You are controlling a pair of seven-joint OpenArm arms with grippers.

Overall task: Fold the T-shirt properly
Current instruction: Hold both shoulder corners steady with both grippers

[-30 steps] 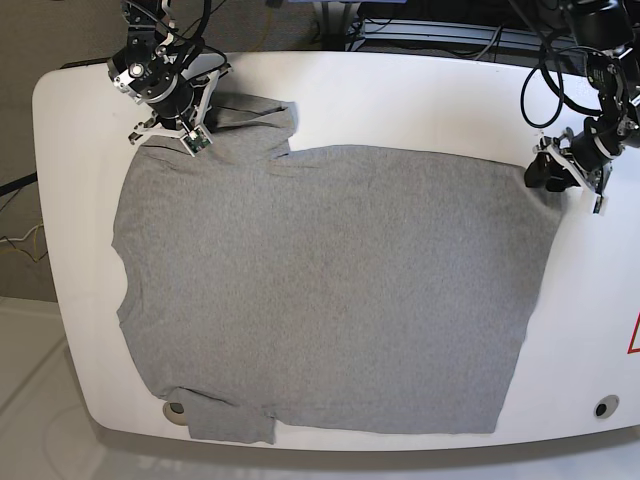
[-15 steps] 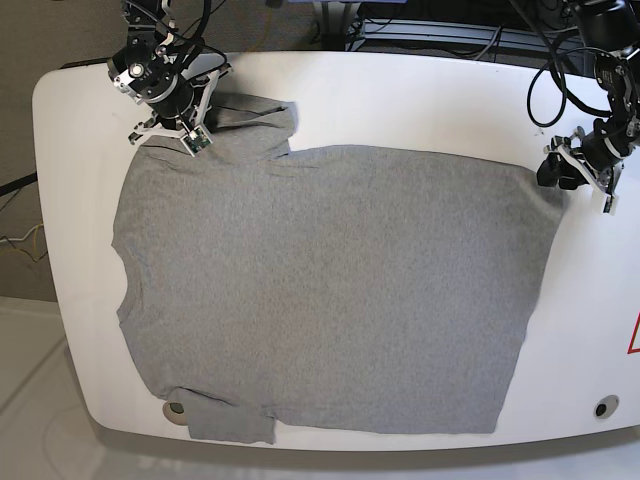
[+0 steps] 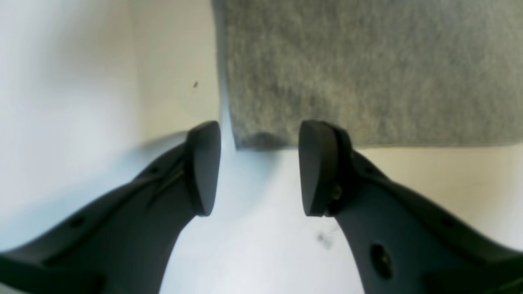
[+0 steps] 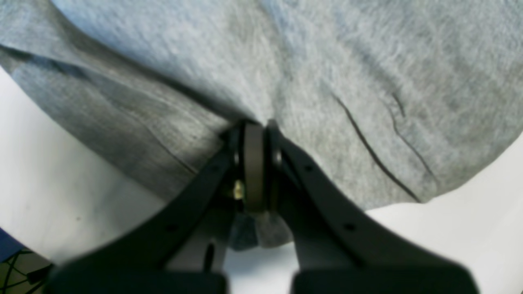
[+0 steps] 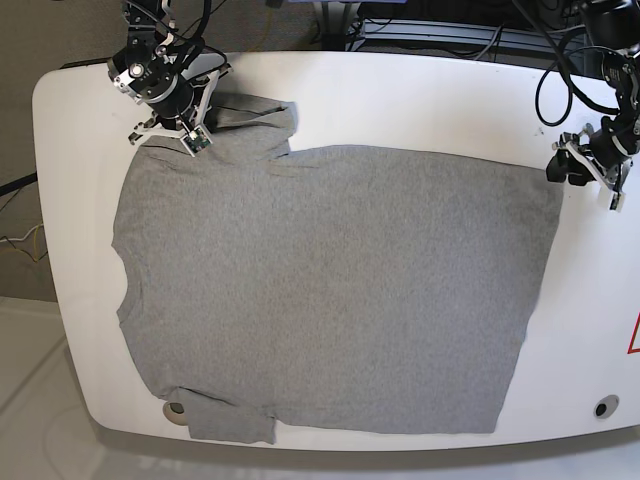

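The white bench [image 5: 420,95] fills the base view, with cables and dark equipment along the top edge behind it. The T-shirt [image 5: 330,290] lies spread flat and plain side up across the middle of the frame, one sleeve bunched at upper left, the other hanging toward the lower left edge. My right hand [image 5: 168,118], at upper left, is pressed together on the cloth by that bunched sleeve; the right wrist view shows the fabric pinched and creased between its pads. My left hand [image 5: 588,170], at the right edge, has drawn back over the last second, from sitting on the hem corner to standing just beside it, its fingers [image 3: 203,167] apart and empty with the corner lying in front of them. I judge that corner as now released or not yet gripped, so no fold has begun. Nothing lies on the shirt; only a small round fitting [image 5: 601,407] and a red marking [image 5: 634,335] sit at lower right, well apart.
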